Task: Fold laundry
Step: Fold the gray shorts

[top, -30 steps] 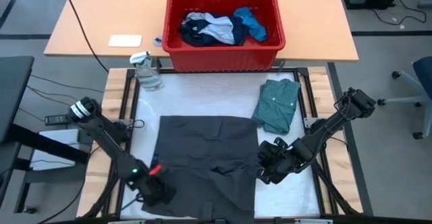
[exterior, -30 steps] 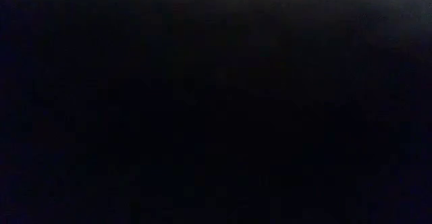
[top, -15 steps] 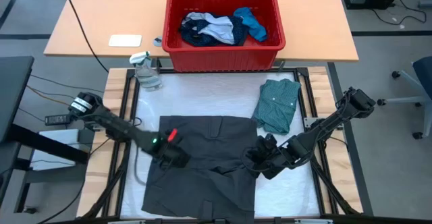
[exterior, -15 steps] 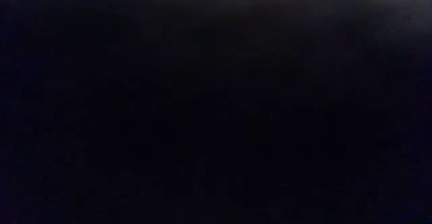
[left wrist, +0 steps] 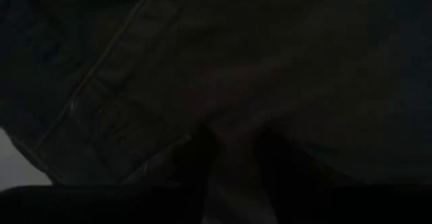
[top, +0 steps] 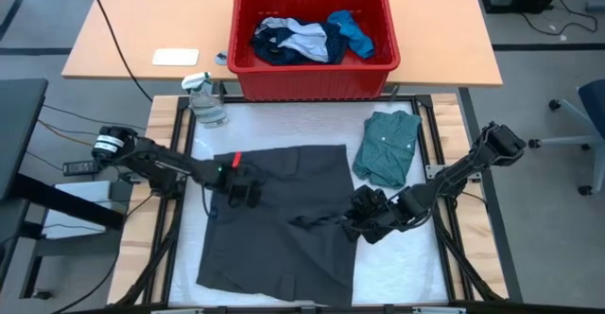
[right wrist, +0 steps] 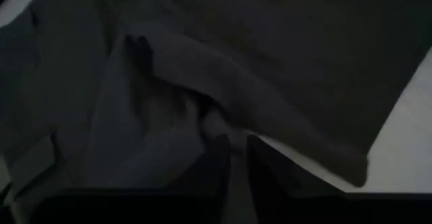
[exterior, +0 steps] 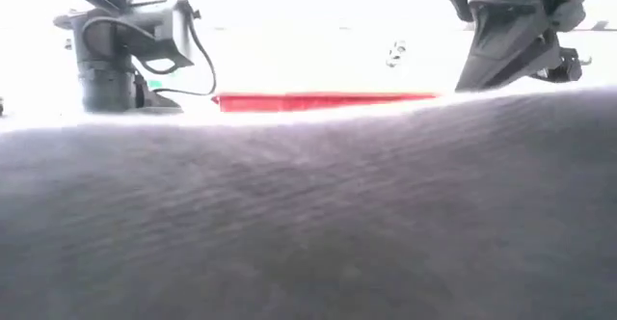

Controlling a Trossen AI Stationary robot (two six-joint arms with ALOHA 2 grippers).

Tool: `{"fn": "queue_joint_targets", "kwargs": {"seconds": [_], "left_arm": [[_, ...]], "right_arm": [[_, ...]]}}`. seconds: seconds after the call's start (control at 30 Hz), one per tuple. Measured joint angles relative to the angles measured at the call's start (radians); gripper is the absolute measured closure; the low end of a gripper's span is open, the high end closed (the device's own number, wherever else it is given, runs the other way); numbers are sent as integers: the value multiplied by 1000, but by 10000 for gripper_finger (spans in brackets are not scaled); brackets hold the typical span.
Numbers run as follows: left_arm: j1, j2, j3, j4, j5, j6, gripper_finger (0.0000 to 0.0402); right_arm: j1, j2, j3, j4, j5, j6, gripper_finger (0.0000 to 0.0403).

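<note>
The dark grey piece (top: 284, 229) lies spread on the white mat and fills the foreground of the low view (exterior: 308, 214). My left gripper (top: 242, 187) points down on its far left part, part open on the cloth (left wrist: 233, 140). At the piece's right side, my right gripper (top: 357, 223) is shut on a raised ridge of the cloth (right wrist: 202, 116). A folded teal-green shirt (top: 388, 147) rests flat at the far right of the mat. More laundry (top: 302, 38) is heaped in the red bin (top: 312, 82). My left gripper holds its two fingers apart on the dark grey piece (left wrist: 233, 133), coming from above. Around the fingers the cloth stays on the mat. My right gripper pinches a fold of the dark grey piece (right wrist: 214, 126) near its right edge, slanting down from the table's right. From the fingers a ridge of cloth (top: 317, 221) runs toward the table's left, raised a little off the mat.
The red bin stands on the wooden table beyond the mat's far edge, also seen in the low view (exterior: 318, 100). A clear spray bottle (top: 206, 101) sits at the far left corner. A white pad (top: 175, 57) lies on the wooden table. Bare mat shows between the bin and the dark piece.
My left gripper has travelled from the dark grey piece's near left corner toward the far edge, over its left part. My right gripper has moved a little toward the table's left, and a ridge has risen in the cloth. The low view has gone from dark to lit.
</note>
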Motion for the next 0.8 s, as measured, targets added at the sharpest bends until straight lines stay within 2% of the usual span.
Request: {"fn": "queue_joint_targets", "kwargs": {"seconds": [0.17, 0.3, 0.43, 0.53, 0.6, 0.7, 0.8], "left_arm": [[-12, -79, 69, -67, 40, 61, 271], [-101, -174, 167, -64, 29, 186, 271], [-269, -206, 240, 3, -32, 288, 271], [-436, -195, 257, 72, -48, 309, 271], [-553, -165, 264, 155, -58, 311, 271], [-733, -111, 264, 232, -130, 322, 271], [-857, -37, 266, 285, -153, 360, 266]], "right_arm": [[63, 0, 0, 115, -39, -98, 346], [158, 4, 0, 263, -54, -179, 333], [220, 60, 12, 428, -139, -281, 301], [248, 141, 58, 477, -209, -378, 267], [270, 205, 107, 480, -235, -453, 243], [297, 303, 191, 466, -235, -557, 214], [310, 395, 273, 358, -218, -587, 200]]}}
